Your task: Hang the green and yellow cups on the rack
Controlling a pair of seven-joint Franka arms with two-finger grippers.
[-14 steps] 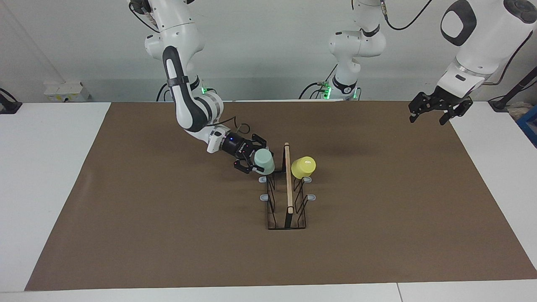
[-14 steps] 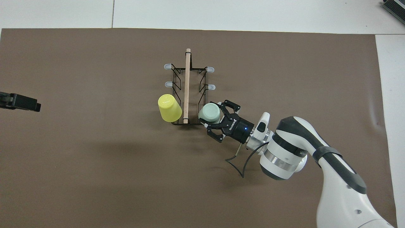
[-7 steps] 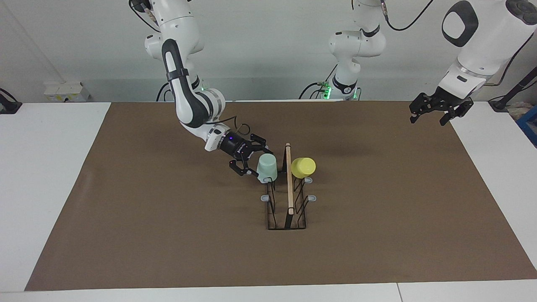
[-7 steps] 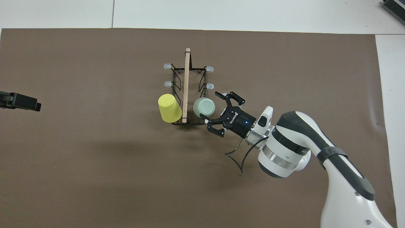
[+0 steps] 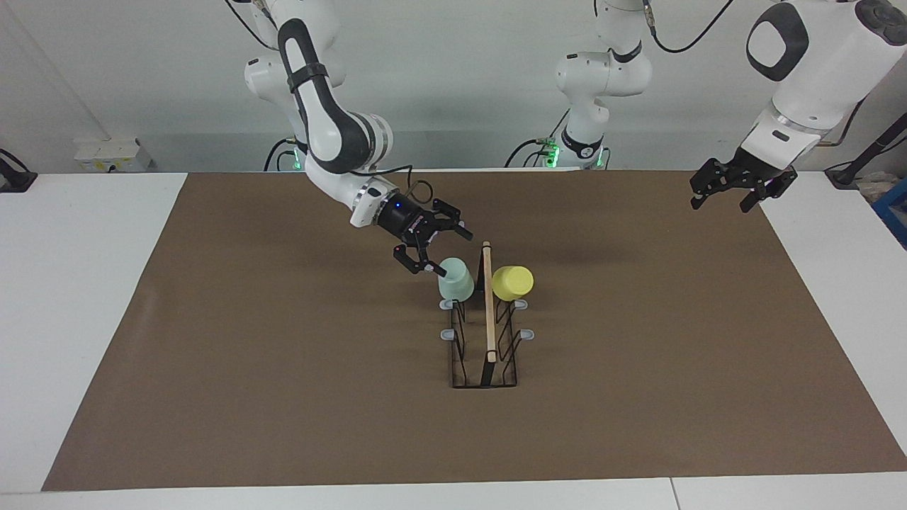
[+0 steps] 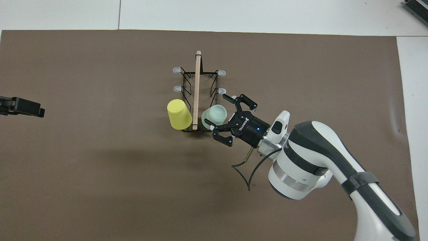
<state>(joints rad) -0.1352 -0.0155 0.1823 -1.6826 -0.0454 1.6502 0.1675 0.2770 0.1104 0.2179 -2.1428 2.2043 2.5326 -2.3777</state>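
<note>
The black wire rack point(image 5: 487, 312) point(image 6: 197, 83) with a wooden rod stands mid-mat. The pale green cup point(image 5: 455, 281) point(image 6: 212, 115) hangs bottom-up on the prong nearest the robots, on the side toward the right arm's end. The yellow cup point(image 5: 513, 282) point(image 6: 179, 114) hangs tilted on the matching prong toward the left arm's end. My right gripper point(image 5: 443, 250) point(image 6: 215, 109) is open just above the green cup, with nothing between its fingers. My left gripper point(image 5: 733, 193) point(image 6: 20, 107) waits open, raised over the mat's edge at the left arm's end.
A brown mat point(image 5: 283, 354) point(image 6: 100, 184) covers the white table point(image 5: 85, 297). Several rack prongs farther from the robots carry nothing. A third robot arm base point(image 5: 588, 142) stands at the robots' edge of the table.
My right gripper has opened and let go of the green cup, then lifted and drawn back a little. The cup has settled more tilted on its prong. The left arm has barely moved.
</note>
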